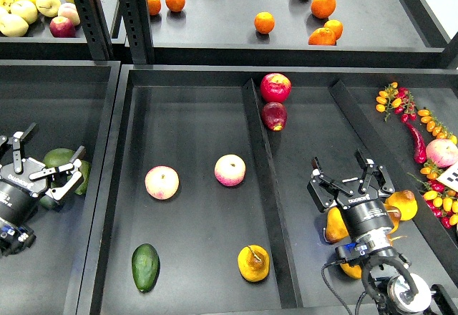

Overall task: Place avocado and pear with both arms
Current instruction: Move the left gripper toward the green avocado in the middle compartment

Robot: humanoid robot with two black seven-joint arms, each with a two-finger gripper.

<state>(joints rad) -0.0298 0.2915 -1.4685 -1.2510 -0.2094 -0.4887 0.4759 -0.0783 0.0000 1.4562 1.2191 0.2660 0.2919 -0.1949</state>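
Avocado (145, 267) lying dark green near the front left corner of the wide middle tray (193, 111), clear of the tray wall and with bare black floor all around. Pear (253, 263), golden yellow, resting in the same tray near the front right, just beside the divider (266, 193) running front to back.

At far left, left gripper (49, 160) hovering over the neighbouring left tray (57, 89), fingers spread wide, nothing held. Paler green avocados (59, 159) bunched directly under and beside those fingers, against the tray's right wall.

In the middle tray, two pink-and-cream peaches (162, 182) set well apart from each other and from the two fruits in front; open floor between them.

Past the divider, two red apples (275, 87) stacked close at the far end of the narrower compartment.

Right gripper (345, 179) above the front of that compartment, fingers parted wide, empty. Yellow-orange pears (404, 204) crowded beside and beneath the wrist. Slanted rail to its right.

At far right, small tomatoes and peppers (406, 111) scattered, plus another peach (441, 152) at the edge.

On the upper shelf, apples (32, 7) at left, oranges (265, 22) across the middle and right.
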